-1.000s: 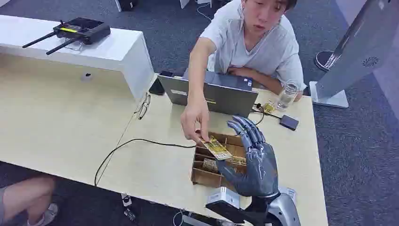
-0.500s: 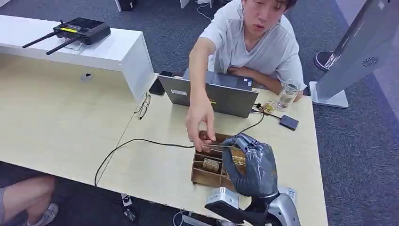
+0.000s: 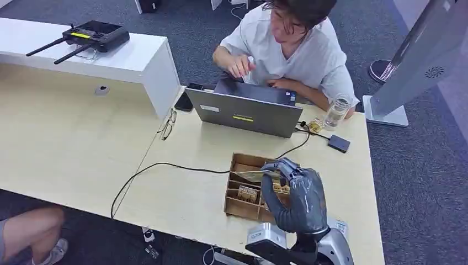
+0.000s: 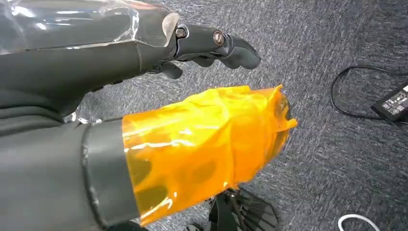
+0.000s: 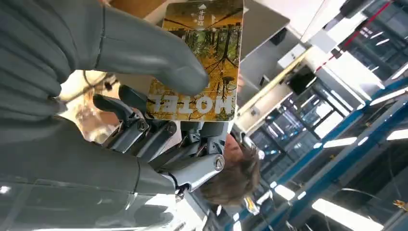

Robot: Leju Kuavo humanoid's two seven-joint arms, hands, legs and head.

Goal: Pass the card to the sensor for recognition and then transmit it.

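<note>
My right hand point(image 3: 296, 194) hovers over the wooden compartment box point(image 3: 238, 207) near the table's front edge and pinches a yellow-brown card point(image 3: 253, 175), which lies nearly flat and edge-on. In the right wrist view the card point(image 5: 206, 53) carries a forest picture and the word HOTEL, with my thumb point(image 5: 144, 55) pressed on its face and the darker fingers behind it. A small black device point(image 3: 339, 143) on a cable lies on the table at the back right. My left hand point(image 4: 159, 115) hangs over grey carpet, fingers stretched out, holding nothing; orange film wraps its thumb.
A person point(image 3: 295, 47) sits behind an open laptop point(image 3: 245, 112) at the table's far side. A glass point(image 3: 336, 112) stands right of the laptop. More cards point(image 3: 247, 193) lie in the box. A black cable point(image 3: 160, 165) crosses the table; glasses point(image 3: 167, 126) lie to the left.
The person let go of the card and drew the arm back to the laptop. My right hand's fingers curled in and now hold the card alone.
</note>
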